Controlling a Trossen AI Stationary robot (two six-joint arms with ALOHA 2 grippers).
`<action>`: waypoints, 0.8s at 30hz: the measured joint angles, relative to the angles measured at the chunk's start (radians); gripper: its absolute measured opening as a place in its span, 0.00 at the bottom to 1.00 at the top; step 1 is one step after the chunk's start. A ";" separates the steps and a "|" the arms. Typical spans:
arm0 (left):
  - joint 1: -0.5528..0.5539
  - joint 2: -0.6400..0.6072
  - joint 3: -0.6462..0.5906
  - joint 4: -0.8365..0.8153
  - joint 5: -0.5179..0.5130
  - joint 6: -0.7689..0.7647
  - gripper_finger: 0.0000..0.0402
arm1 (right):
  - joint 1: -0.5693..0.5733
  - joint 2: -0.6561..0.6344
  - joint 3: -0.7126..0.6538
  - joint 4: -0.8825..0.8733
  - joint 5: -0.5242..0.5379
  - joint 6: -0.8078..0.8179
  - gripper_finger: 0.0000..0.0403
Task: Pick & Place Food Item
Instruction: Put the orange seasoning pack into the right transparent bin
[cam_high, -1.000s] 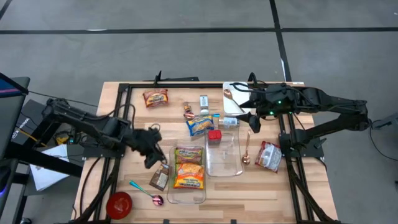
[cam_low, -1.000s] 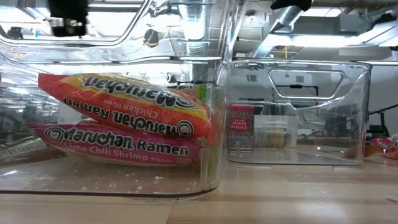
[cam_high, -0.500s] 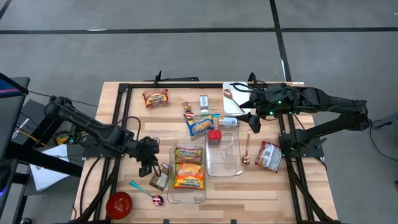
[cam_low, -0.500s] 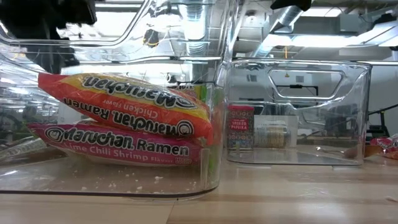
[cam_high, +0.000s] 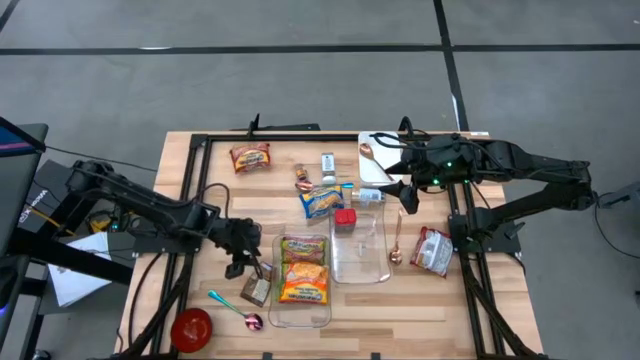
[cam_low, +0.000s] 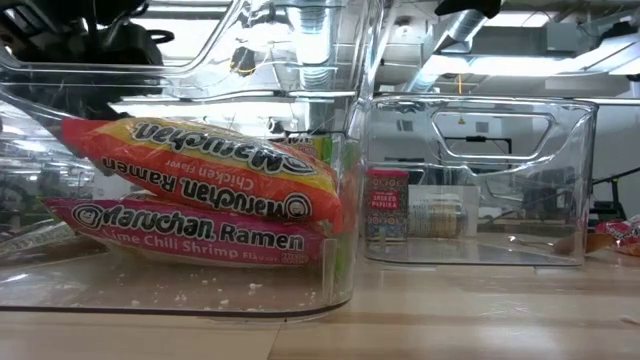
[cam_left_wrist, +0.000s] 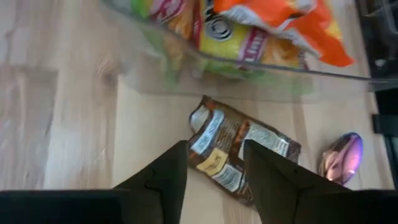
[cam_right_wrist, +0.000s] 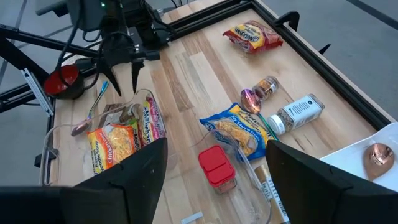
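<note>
Packet (cam_left_wrist: 239, 146), the brown one, lies flat on the table just beside the bin (cam_high: 272, 312), on the side away from the second bin (cam_high: 381, 275), with the purple spoon (cam_left_wrist: 341, 157) close on its far side. Your left gripper (cam_high: 247, 263) hangs over the packet's near end with its fingers (cam_left_wrist: 163, 175) spread and nothing between them; in the wrist view they straddle only the packet's corner, not its middle. That is your first risk: close here and you pinch a thin edge of foil, which I judge likely to slip out or let the packet swing and drop on the way up. The second risk is the bin wall. One finger stands close to it, so a descent a little off could catch the rim or shove the bin, which already holds two ramen packs (cam_low: 200, 165). The third is the spoon: a drag across the table could nudge it or trap it under the packet. Your right gripper (cam_high: 406, 198) waits well apart from the bin, beyond the other one and near the red-lidded jar (cam_high: 345, 219), its fingers wide and empty, so it does not threaten this grasp.
</note>
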 joint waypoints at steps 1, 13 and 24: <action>0.013 0.005 -0.005 0.011 0.022 0.022 0.40 | 0.000 0.000 0.000 0.000 0.000 0.000 0.66; 0.123 0.179 -0.012 0.171 0.163 0.165 0.44 | 0.000 0.000 0.000 -0.004 0.033 0.019 0.66; 0.107 0.292 -0.011 0.233 0.187 0.182 0.43 | -0.005 0.000 0.000 -0.035 0.035 0.038 0.66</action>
